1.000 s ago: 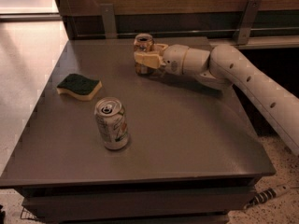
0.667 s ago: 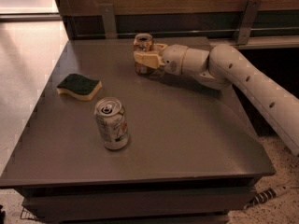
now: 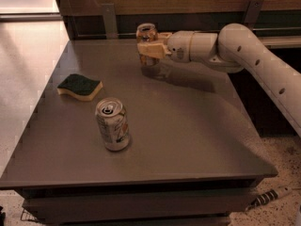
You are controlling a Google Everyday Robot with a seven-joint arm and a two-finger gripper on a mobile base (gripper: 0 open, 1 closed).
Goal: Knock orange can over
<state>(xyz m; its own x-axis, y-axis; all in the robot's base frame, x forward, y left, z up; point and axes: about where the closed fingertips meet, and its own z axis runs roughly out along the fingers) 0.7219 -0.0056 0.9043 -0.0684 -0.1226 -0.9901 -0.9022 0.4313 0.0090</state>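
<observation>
Since a second ago, the gripper (image 3: 149, 49) and the orange can (image 3: 146, 34) have moved upward from the table (image 3: 188, 126). The sponge (image 3: 80, 86) and the white can (image 3: 113, 125) are holding position. The orange can is held upright in the air near the table's 12 o'clock edge, with the gripper lying across its lower front from the 3 o'clock side. Grip state: clenched. The arm (image 3: 254, 55) is reaching in from 3 o'clock. The sponge is lying at 9 o'clock and the white can is standing at 7 o'clock.
</observation>
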